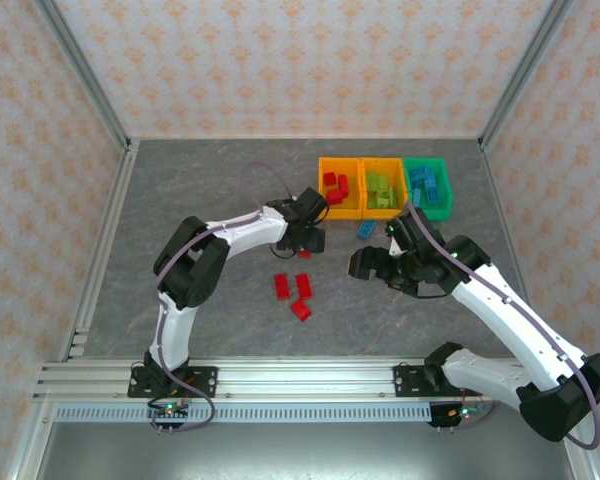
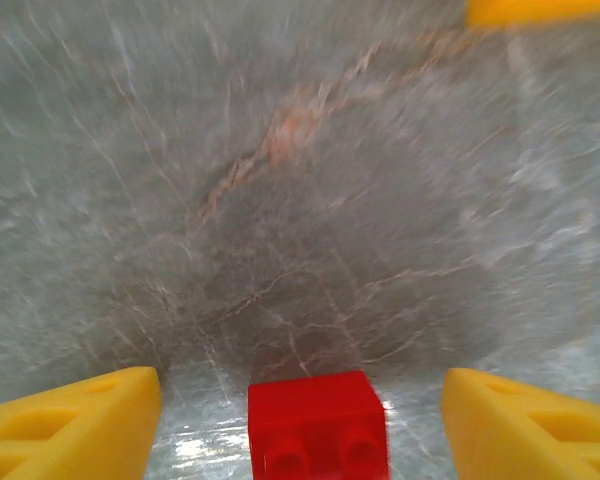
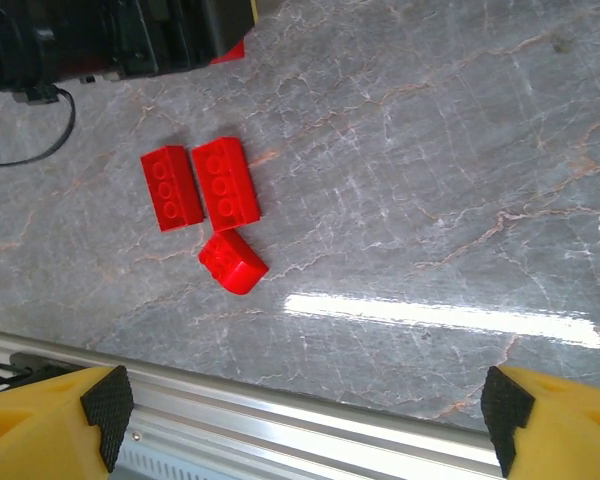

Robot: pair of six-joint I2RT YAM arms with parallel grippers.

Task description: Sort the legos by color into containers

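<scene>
Both arms reach inward, left pincer (image 2: pixel 300 388) and right pincer (image 3: pixel 305 402) jaws parted

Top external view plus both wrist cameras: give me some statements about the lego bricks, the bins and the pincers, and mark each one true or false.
1. The red bricks are stored in the green bin. False: the green bin holds blue bricks; the stored red bricks are in the left orange bin.
2. Three loose red bricks lie close together on the table. True.
3. A single red brick sits between the fingers of the left pincer, with gaps on both sides. True.
4. The right pincer grips a blue brick. False: the right pincer is open with nothing in it; a loose blue brick lies on the table in front of the bins.
</scene>
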